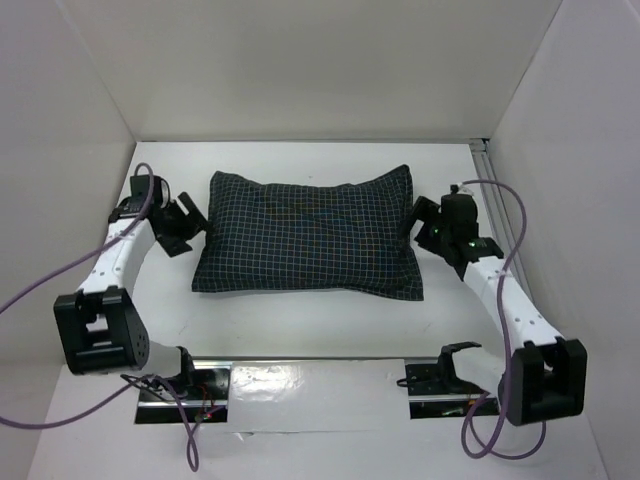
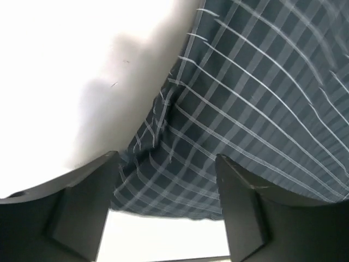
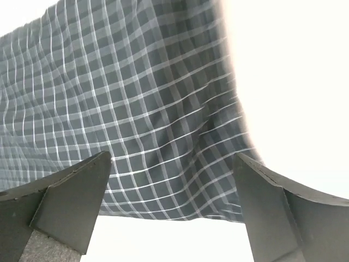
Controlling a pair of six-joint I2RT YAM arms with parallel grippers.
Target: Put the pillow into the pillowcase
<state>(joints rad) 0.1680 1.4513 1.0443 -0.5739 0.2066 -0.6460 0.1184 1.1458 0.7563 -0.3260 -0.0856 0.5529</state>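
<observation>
Pillowcase (image 1: 310, 235) lay plump mid-tabletop (image 1: 300, 325), no cream showing, so pillow looked fully in. Left pincer (image 1: 192, 226) and right pincer (image 1: 424, 226) released at its ends. Next: retract clear.

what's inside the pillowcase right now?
The pillowcase lies puffed up and full on the table, so something fills it. No cream pillow shows at any edge; the checked cloth covers whatever is inside.

Pillow hidden from me in every view; plump pillowcase (image 1: 310, 235) covers whatever fills it. Can't tell which end opens. Wrist views crop it at frame edges, table (image 2: 54, 65) washed out white. From top, left gripper (image 1: 195, 228) fingertips too small to judge contact with pillowcase.
</observation>
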